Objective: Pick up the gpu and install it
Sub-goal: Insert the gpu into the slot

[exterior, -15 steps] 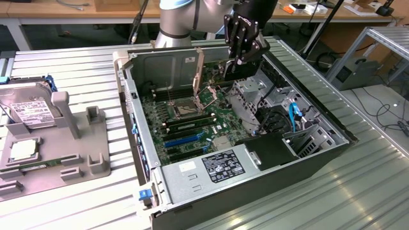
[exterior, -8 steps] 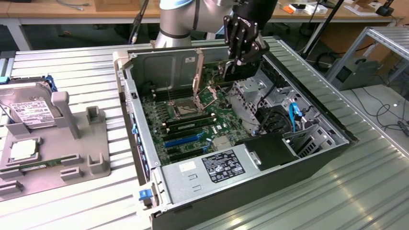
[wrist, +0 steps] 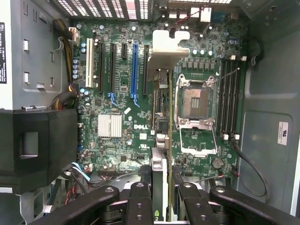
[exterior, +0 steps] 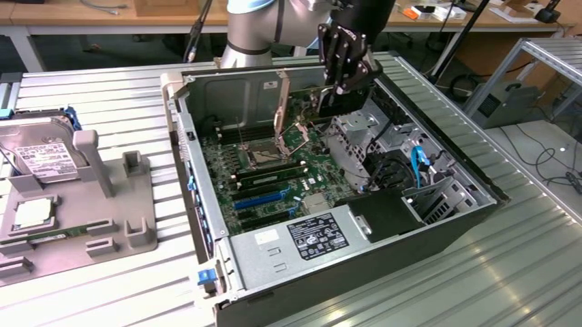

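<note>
The gpu (exterior: pixel 345 102) is a thin black card that hangs on edge over the far side of the open computer case (exterior: pixel 473 204). My gripper (exterior: pixel 350 65) is shut on its upper edge. In the wrist view the gpu (wrist: pixel 160 164) shows edge-on between my two fingers (wrist: pixel 139 201), and my gripper (wrist: pixel 161 204) is clamped on it. Its pale metal bracket (wrist: pixel 166 47) points toward the slotted back wall of the case. The card floats above the motherboard (wrist: pixel 117 103), between the expansion slots (wrist: pixel 134 70) and the bare CPU socket (wrist: pixel 194 103), touching neither.
Memory sticks (wrist: pixel 229 93) stand beside the socket. A power supply (exterior: pixel 309 238) and a drive cage (exterior: pixel 437 197) fill the near end of the case. At the exterior view's left, a grey fixture (exterior: pixel 100 204) holds a silver hard drive (exterior: pixel 41 160) and a chip (exterior: pixel 32 214).
</note>
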